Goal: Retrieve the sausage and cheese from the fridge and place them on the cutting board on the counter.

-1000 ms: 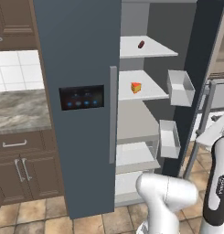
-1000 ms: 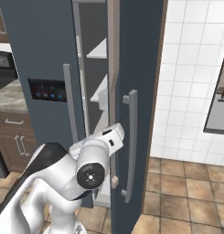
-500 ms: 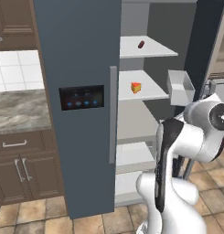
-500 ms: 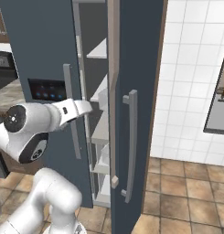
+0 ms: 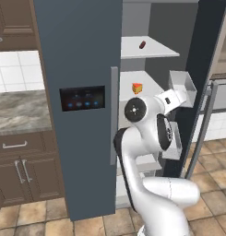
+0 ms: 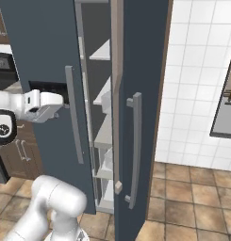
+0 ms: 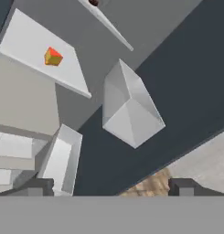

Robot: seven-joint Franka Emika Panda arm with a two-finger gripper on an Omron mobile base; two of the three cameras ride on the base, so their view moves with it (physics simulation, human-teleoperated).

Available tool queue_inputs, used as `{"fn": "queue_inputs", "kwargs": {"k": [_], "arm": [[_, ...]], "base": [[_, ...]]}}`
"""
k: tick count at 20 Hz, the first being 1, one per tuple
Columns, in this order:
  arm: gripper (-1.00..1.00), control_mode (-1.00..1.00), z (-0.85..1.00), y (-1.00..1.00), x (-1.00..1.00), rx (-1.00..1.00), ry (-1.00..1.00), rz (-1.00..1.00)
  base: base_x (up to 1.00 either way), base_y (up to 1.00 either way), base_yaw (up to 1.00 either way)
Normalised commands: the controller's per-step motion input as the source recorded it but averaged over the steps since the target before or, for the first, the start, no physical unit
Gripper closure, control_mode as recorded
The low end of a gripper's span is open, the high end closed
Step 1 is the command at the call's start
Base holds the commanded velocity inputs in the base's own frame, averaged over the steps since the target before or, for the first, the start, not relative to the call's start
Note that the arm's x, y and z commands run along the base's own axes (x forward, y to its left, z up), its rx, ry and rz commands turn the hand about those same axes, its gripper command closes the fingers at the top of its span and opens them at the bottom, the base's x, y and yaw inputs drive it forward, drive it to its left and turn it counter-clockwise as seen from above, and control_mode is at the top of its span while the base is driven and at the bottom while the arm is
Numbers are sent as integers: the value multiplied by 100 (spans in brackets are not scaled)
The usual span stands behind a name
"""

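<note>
Arm raised at the open fridge (image 5: 82, 69), nothing held.

I have the gripper (image 7: 111, 185) spread wide and empty, its two dark tips well apart at the bottom of my hand view. Ahead of it and off to one side, the cheese (image 5: 137, 88) sits on a white shelf (image 7: 26, 41); the sausage (image 5: 142, 44) lies on the shelf above that, farther from the gripper. A door bin (image 7: 129, 109) hangs straight ahead of the tips, closer than either item.
</note>
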Motion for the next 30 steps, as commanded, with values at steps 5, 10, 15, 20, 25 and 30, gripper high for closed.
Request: {"fn": "queue_inputs", "kwargs": {"k": [5,10,15,20,25,30], "arm": [[-100,-100,0,-2,91,-13,0,-35],[-100,-100,0,-28,91,-12,4,-27],[-100,-100,0,-59,38,-12,4,-23],[-100,-100,0,-77,5,-9,1,-23],[-100,-100,0,-89,-1,-6,0,-23],[-100,-100,0,-94,-23,-5,0,-22]], "base": [[0,0,0],[0,0,0],[0,0,0],[0,0,0],[0,0,0],[0,0,0]]}}
